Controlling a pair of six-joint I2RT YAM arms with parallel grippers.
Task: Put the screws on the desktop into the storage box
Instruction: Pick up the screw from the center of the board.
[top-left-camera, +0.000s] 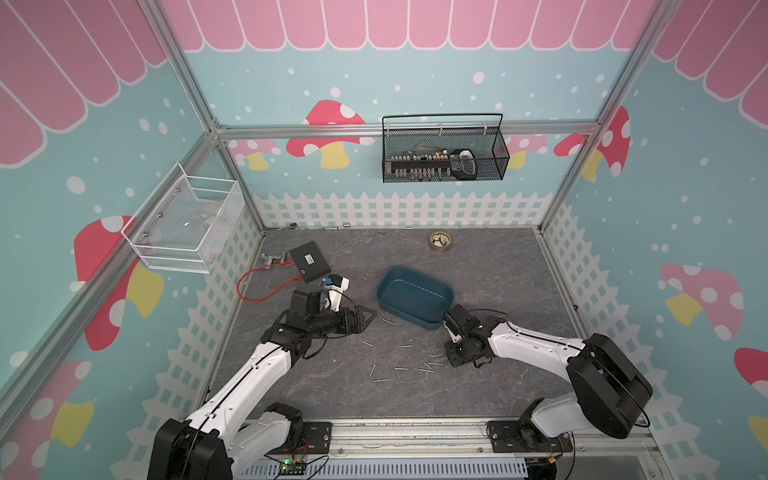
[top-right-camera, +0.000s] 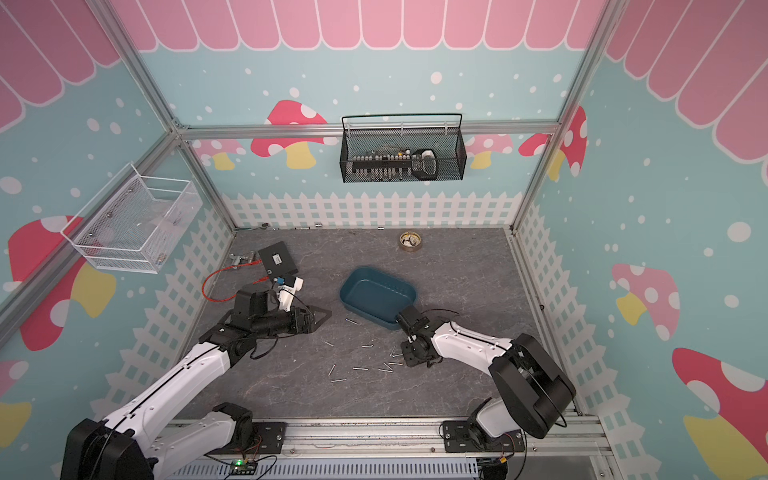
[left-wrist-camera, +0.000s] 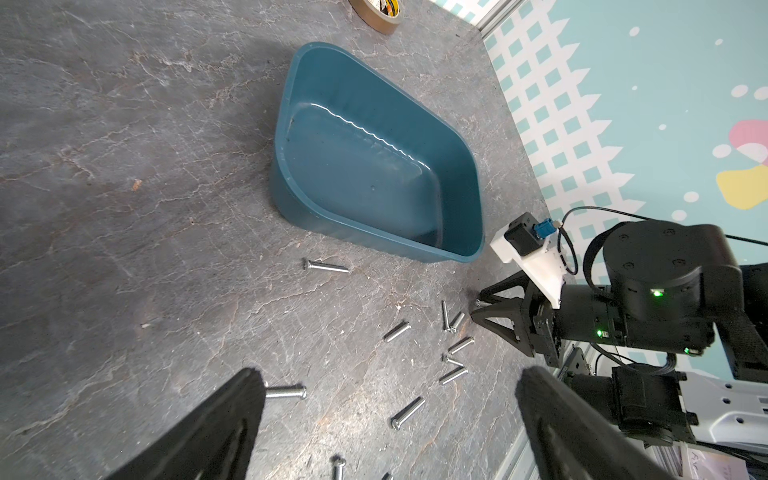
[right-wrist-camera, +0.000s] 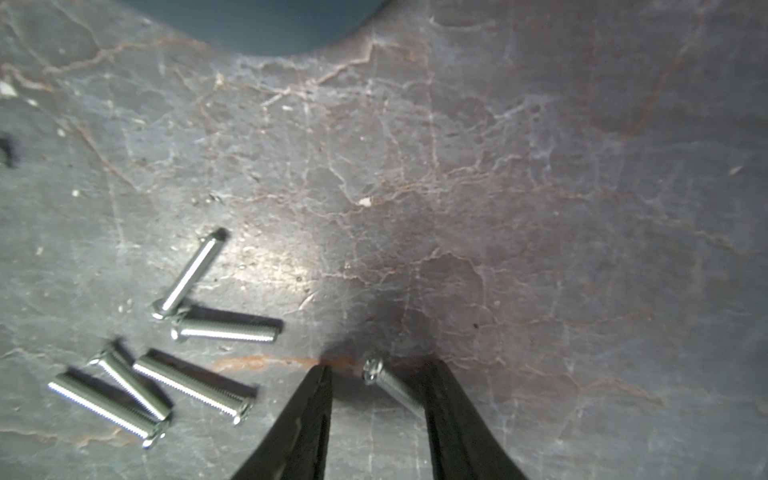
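Box (left-wrist-camera: 307, 208) empty on tabletop (left-wrist-camera: 124, 166); nothing stowed yet. All screws (left-wrist-camera: 326, 266) scattered near it. My right tool (right-wrist-camera: 378, 366) half spread, straddling one screw (right-wrist-camera: 392, 387), not pinching. My left tool (left-wrist-camera: 388, 374) spread wide, empty. Whole job left.

1. No word, number or brand can be read in any view.
2. The black flat box (top-left-camera: 309, 261) on the desktop (top-left-camera: 498, 282) carries a small white label (top-left-camera: 308, 259), seen in both top views. Its dark print is too small to make out.
3. The tape roll (left-wrist-camera: 382, 25) shows yellow and black printing inside its core in the left wrist view, but no letters resolve.
4. A pale sheet (left-wrist-camera: 706, 463) at the edge of the left wrist view bears faint handwriting, too blurred to read.
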